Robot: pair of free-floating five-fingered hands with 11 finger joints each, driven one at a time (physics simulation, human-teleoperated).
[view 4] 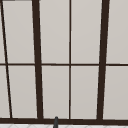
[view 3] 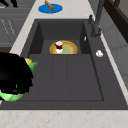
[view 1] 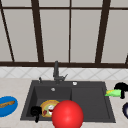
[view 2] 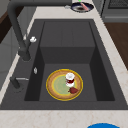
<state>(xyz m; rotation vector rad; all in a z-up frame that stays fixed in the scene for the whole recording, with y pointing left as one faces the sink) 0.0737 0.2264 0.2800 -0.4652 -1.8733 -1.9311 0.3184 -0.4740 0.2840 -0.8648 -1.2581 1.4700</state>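
Note:
My right hand [view 1: 121,87] is at the sink's right rim, curled over a green-husked corn cob [view 1: 113,93]. In the right side view this hand [view 3: 15,75] covers the middle of the cob [view 3: 31,64], whose yellow tip and green end stick out. My left hand [view 1: 36,111] hangs with relaxed fingers at the basin's front left corner, beside a yellow-rimmed plate [view 1: 47,105]. The plate [view 2: 56,85] lies on the basin floor and carries a small white cup [view 2: 70,78] and a red piece [view 2: 73,90].
A big red ball [view 1: 67,115] sits in the foreground over the sink's front edge. A blue plate [view 1: 7,106] with a brown stick lies on the left counter and a dark bowl [view 1: 125,110] on the right. The faucet [view 1: 56,72] rises behind the basin, next to the drainboard [view 1: 88,100].

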